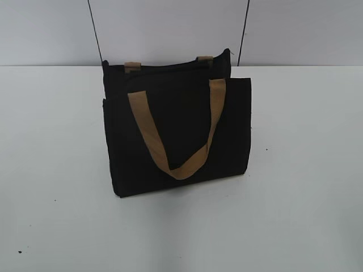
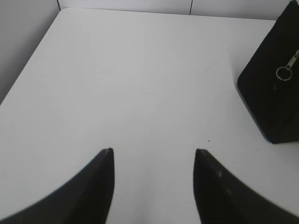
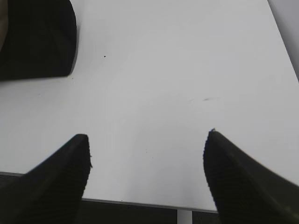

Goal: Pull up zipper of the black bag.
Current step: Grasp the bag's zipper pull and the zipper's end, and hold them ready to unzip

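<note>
Two grippers, both mine, both spread apart with nothing between the fingers. Left gripper hangs above bare white table, fingers dark and curved, wide gap. Right gripper same deal, over the table near its front edge, even wider gap.

Black bag stands upright mid-table in the exterior view, largest thing there, boxy, front panel facing the camera. One tan handle droops down the front face in a V shape. Second tan handle shows only as two short stubs at the back top edge. The top of the bag looks dark and I can't tell from this view how far the zip line is run.

In my left wrist view a corner of the bag sits at the right edge, well apart from my fingers. On it, the zipper pull shows: small silver tab with a ring, lying against the black fabric at the end panel.

In my right wrist view the bag's other lower corner fills the upper left, also well apart from my fingers. A small dark speck lies on the table beside it.

Neither gripper touches the bag.
</note>
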Robot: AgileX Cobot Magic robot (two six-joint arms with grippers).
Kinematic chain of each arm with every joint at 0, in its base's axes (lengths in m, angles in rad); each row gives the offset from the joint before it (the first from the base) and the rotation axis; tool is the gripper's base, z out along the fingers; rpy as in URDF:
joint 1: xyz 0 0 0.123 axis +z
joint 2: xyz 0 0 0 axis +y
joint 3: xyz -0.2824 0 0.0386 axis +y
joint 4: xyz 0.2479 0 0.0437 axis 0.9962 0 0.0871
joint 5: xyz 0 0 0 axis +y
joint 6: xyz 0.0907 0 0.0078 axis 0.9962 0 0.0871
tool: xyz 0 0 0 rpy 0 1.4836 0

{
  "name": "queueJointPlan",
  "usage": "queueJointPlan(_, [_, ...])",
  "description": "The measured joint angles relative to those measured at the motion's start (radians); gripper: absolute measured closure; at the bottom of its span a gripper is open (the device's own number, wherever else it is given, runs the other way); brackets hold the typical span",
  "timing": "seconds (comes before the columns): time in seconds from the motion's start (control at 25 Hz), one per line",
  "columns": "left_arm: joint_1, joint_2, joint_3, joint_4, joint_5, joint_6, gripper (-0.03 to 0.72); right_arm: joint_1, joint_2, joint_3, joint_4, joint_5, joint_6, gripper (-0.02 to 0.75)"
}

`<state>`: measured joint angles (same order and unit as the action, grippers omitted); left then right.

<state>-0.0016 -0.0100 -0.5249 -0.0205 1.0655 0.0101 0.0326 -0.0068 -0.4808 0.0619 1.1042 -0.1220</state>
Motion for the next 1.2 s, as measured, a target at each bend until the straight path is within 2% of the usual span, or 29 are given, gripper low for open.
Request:
queueJointPlan(0.48, [0.000,0.025,-0.005,-0.002,-0.005,0.000,0.271,0.000,0.000,0.000,0.000,0.000,0.000,0.160])
queueJointPlan(0.64, [0.000,0.148,-0.095,-0.006,-0.062,0.014,0.272,0.000,0.000,0.000,0.000,0.000,0.000,0.160])
queueJointPlan(0.76, [0.000,0.263,-0.149,-0.005,-0.180,0.044,0.272,0.000,0.000,0.000,0.000,0.000,0.000,0.160])
queueJointPlan(0.92, [0.000,0.381,-0.155,-0.028,-0.380,0.063,0.280,0.000,0.000,0.000,0.000,0.000,0.000,0.160])
queueJointPlan(1.08, [-0.006,0.473,-0.123,-0.096,-0.619,0.146,0.289,0.000,0.000,0.000,0.000,0.000,0.000,0.160])
queueJointPlan(1.2, [-0.020,0.544,-0.059,-0.107,-0.808,0.163,0.292,0.000,0.000,0.000,0.000,0.000,0.000,0.160])
